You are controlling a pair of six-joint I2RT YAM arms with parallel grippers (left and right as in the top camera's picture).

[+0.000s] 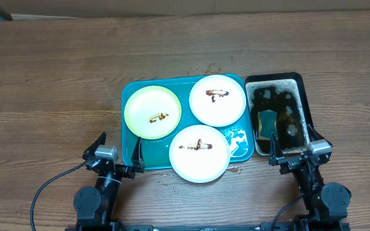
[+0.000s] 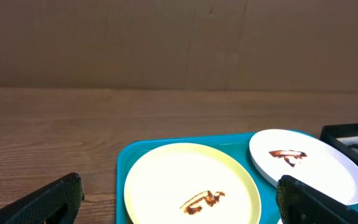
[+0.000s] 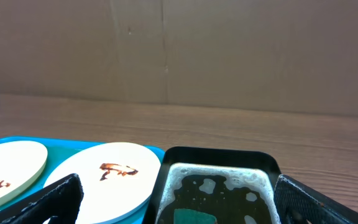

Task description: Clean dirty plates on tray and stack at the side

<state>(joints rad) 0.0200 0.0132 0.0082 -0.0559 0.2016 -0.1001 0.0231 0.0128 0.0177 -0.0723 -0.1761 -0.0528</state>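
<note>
Three smeared plates (image 1: 152, 112), teal tray (image 1: 184, 85), black basin (image 1: 305, 96)

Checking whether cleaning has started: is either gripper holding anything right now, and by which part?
Nothing is held. The left gripper and right gripper both stand open and empty; the three plates lie untouched on the tray.

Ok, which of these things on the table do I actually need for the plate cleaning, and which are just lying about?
For the job:
- pale yellow plate, far white plate, near white plate, all smeared
- blue tray
- probably the basin of dirty water and the sponge in it

Just there:
- cardboard wall
- black cable by the left arm
</note>
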